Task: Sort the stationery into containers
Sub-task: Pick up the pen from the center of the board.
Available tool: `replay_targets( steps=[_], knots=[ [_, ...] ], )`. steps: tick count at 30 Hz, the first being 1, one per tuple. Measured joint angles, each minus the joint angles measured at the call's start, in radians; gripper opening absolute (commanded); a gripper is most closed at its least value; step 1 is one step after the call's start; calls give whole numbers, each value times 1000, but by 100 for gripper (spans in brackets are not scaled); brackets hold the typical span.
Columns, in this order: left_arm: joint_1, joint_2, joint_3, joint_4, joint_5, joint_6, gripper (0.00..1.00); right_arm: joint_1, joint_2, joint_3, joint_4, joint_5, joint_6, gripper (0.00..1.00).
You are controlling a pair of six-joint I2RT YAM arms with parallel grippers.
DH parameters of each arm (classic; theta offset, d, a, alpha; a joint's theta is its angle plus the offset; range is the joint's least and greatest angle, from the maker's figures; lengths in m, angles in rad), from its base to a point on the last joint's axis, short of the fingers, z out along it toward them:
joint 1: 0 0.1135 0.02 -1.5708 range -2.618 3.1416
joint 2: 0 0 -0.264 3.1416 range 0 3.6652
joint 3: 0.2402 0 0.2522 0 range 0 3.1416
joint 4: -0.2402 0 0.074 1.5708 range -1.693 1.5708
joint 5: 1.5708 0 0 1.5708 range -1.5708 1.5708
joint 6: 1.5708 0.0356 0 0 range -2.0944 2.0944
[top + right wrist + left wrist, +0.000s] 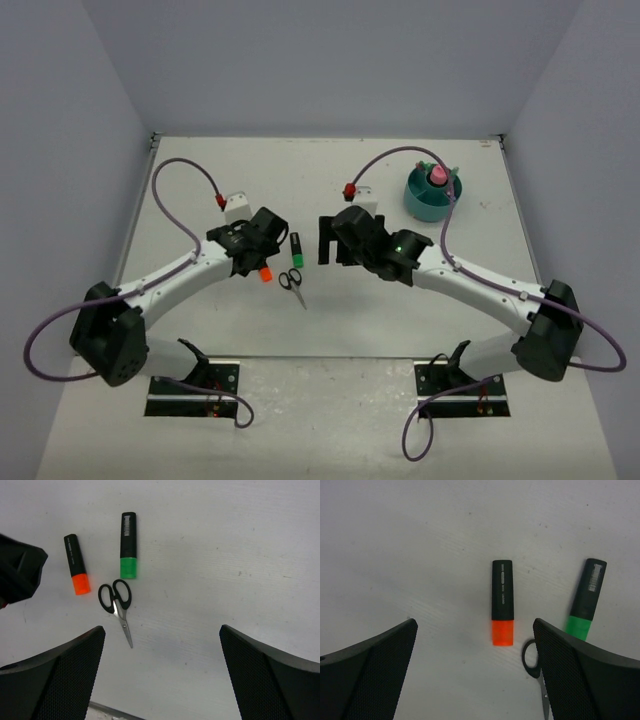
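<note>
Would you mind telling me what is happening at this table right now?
Stationery is being sorted into a teal organizer, which already holds a pink-capped bottle. The left claw is open above the orange highlighter, not touching it. The right claw is open too, holding nothing. The green highlighter and scissors lie on the table beside the orange one.

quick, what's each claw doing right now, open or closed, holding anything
Left claw: open, empty, above the orange highlighter.
Right claw: open, empty.
</note>
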Motion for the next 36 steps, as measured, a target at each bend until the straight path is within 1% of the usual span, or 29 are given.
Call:
replay_targets(
  steps=[3,5,6,8,9,11,13,17,19,20,21,22,24,29,30,31,32,36],
  knots=[
    [59,150,48,60,36,-2,94,4,-94,-89,11,29,6,99],
    [99,212,61,99,62,1,88,4,-119,-134,10,44,11,99],
    [118,235,64,118,77,4,83,3,-124,-154,10,46,11,99],
    [148,279,71,148,103,6,79,3,-128,-186,11,48,11,99],
    [161,304,77,159,118,7,74,3,-130,-199,12,47,11,99],
    [176,350,90,178,143,11,72,4,-135,-217,11,47,11,99],
    [183,387,94,195,168,10,71,4,-138,-224,12,47,11,99],
    [183,409,80,221,212,-1,63,4,-139,-225,21,47,11,99],
    [183,409,65,237,225,-8,47,4,-139,-225,25,44,11,99],
    [184,409,58,243,231,-9,35,4,-139,-225,29,43,11,99],
    [184,410,52,248,237,-11,25,4,-139,-225,33,41,11,99],
    [183,413,47,252,243,-15,19,4,-140,-227,42,36,10,99],
    [183,417,43,264,249,-25,18,4,-149,-237,67,14,9,99],
    [184,408,24,296,248,-36,19,4,-229,-311,148,-65,0,99],
    [184,405,20,302,248,-36,17,4,-248,-322,162,-80,-1,99],
    [184,403,16,307,248,-37,10,4,-261,-328,171,-90,-2,99],
    [184,400,12,312,249,-38,0,4,-272,-331,180,-101,-3,99],
    [184,381,-16,344,253,-44,0,4,-294,-349,246,-167,-9,99]
  ],
)
